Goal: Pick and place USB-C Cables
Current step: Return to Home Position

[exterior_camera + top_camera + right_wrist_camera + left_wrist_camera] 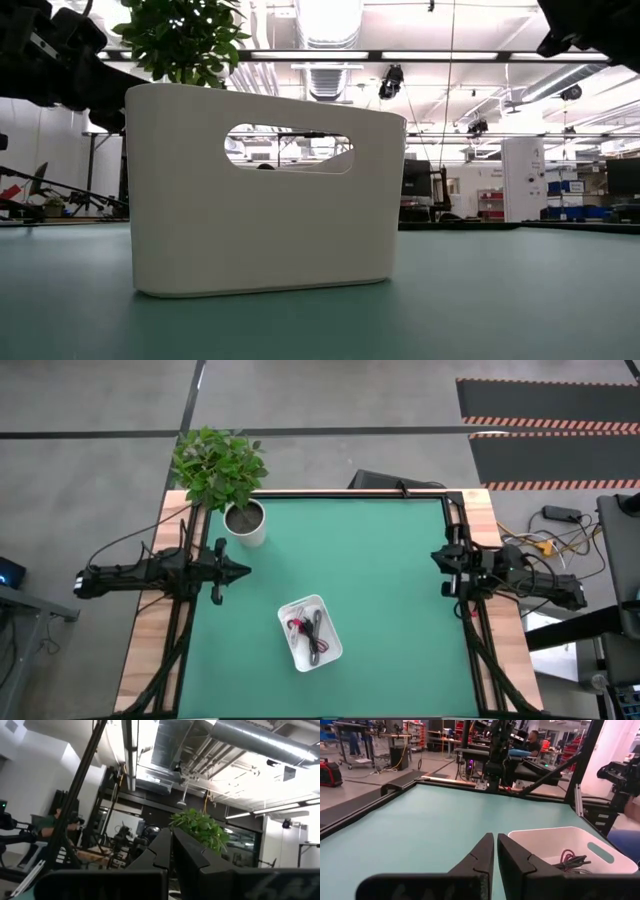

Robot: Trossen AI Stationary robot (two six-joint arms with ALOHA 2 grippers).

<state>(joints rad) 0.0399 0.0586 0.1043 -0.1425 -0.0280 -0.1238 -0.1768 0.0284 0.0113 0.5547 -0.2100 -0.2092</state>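
The white tray (326,651) sits on the green mat near the table's middle, toward the near edge; in the low view its handle-slotted wall (265,190) stands left of the frame's centre. Inside lie bundled cables: a magenta-red one (296,625) and dark ones (318,638), also visible in the left wrist view (572,861). I cannot make out a white cable against the tray. My left gripper (245,570) hovers shut at the table's left side, up and left of the tray. My right gripper (437,557) hovers shut at the right edge, tipped upward.
A potted plant in a white pot (245,520) stands at the far left of the mat, close to my left gripper. A black frame (400,492) borders the mat's far and right edges. A person (534,741) sits in the room beyond the table.
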